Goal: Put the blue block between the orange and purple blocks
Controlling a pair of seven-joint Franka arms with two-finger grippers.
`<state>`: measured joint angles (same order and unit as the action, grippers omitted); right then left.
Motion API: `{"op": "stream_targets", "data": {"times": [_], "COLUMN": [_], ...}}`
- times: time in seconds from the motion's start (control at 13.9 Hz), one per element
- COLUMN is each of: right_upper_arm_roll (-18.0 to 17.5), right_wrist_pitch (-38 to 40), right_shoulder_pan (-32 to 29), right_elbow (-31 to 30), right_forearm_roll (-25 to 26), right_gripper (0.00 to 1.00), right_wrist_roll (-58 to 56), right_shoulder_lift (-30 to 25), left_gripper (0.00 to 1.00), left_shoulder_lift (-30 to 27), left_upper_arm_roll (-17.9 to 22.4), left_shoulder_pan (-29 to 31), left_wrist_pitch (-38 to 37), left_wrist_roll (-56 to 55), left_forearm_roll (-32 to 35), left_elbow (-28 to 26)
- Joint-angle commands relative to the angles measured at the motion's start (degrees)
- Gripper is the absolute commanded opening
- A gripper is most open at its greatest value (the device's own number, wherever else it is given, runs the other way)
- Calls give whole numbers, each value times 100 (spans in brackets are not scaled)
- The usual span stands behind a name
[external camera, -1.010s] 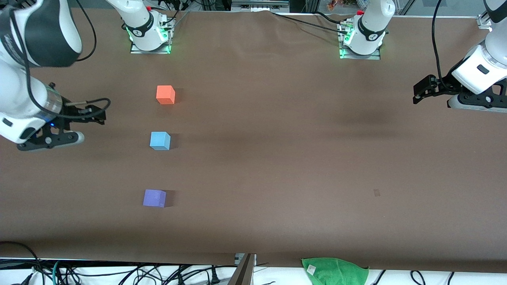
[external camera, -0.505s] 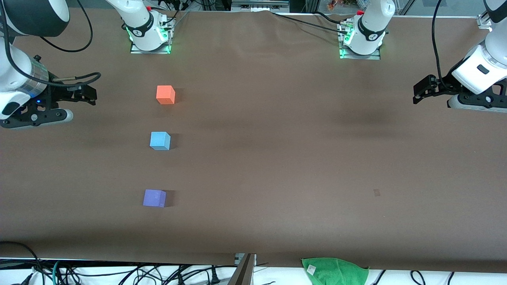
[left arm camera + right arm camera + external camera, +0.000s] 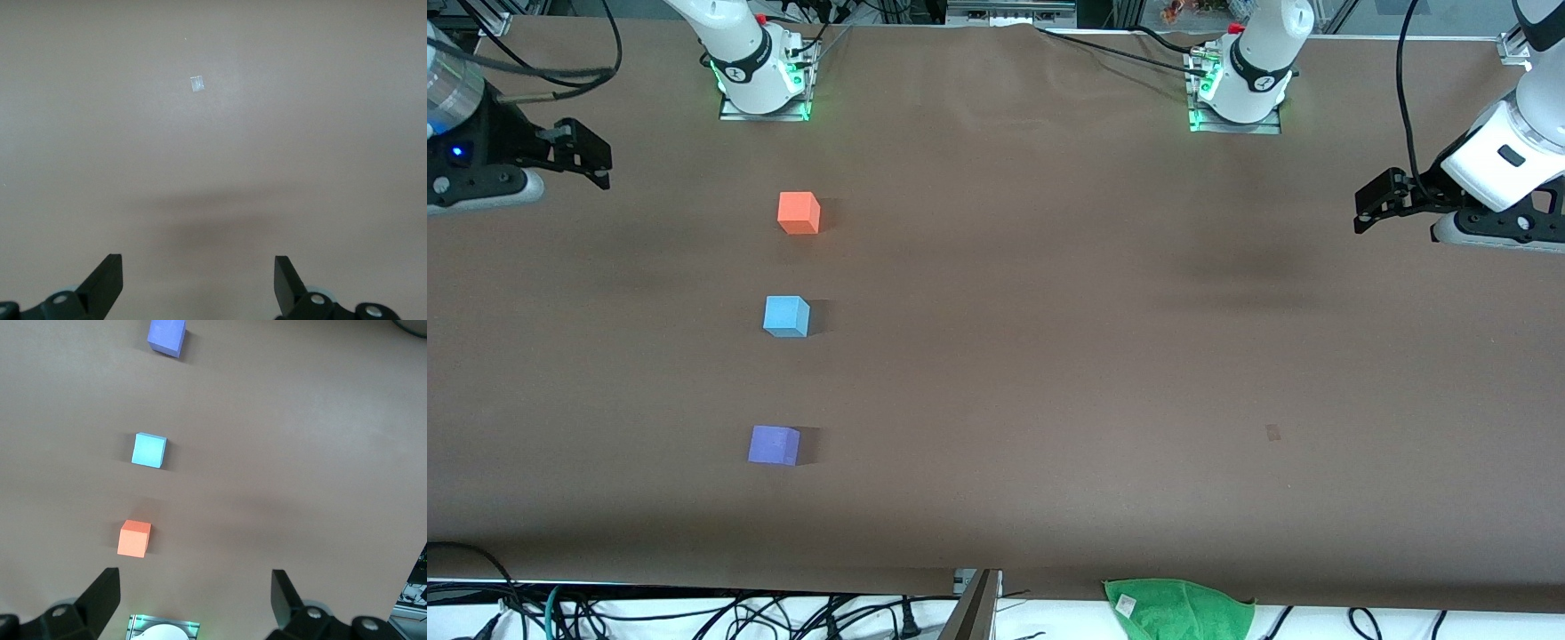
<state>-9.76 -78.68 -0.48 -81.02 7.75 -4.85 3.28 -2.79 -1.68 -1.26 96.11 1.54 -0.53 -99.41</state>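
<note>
Even, diffuse overhead light; desk [image 3: 1049, 373] matte, no glare. Each cube throws a short soft shadow toward the left arm's end. Broad blurred shadow under the left gripper [image 3: 197, 283], ahead of its jaws. Focus sharp throughout; green base LEDs glow.

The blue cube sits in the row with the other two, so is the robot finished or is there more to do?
It looks done: the small light-blue matte cube rests on the brown table between the orange cube and the violet-purple cube, touching neither. Nothing is in hand: the right gripper is open and empty at its end of the table, and the left gripper waits open at the other end. Nothing visible remains.
</note>
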Motion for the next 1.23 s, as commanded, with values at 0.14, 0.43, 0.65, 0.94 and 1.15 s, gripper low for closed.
{"op": "stream_targets", "data": {"times": [0.14, 0.43, 0.65, 0.94, 1.15], "right_upper_arm_roll": [465, 484, 484, 510, 519], "right_wrist_pitch": [318, 442, 433, 415, 415], "right_shoulder_pan": [-49, -49, -49, -31, -40], "right_elbow": [-247, -265, -265, -186, -186], "right_forearm_roll": [-764, -766, -757, -748, -740], "right_gripper": [100, 100, 100, 100, 100], "right_wrist_roll": [-34, 517, 564, 416, 371], "right_shoulder_lift": [-117, -196, -161, -56, -56], "left_gripper": [100, 100, 100, 100, 100], "left_shoulder_lift": [60, 60, 60, 60, 51], "left_upper_arm_roll": [-16, -16, -16, -8, -8], "left_shoulder_pan": [29, 29, 29, 29, 38], "left_wrist_pitch": [-118, -118, -127, -153, -259], "left_wrist_roll": [118, 118, 118, 127, 127], "left_forearm_roll": [105, 105, 105, 105, 105], "left_elbow": [150, 150, 150, 141, 141]}}
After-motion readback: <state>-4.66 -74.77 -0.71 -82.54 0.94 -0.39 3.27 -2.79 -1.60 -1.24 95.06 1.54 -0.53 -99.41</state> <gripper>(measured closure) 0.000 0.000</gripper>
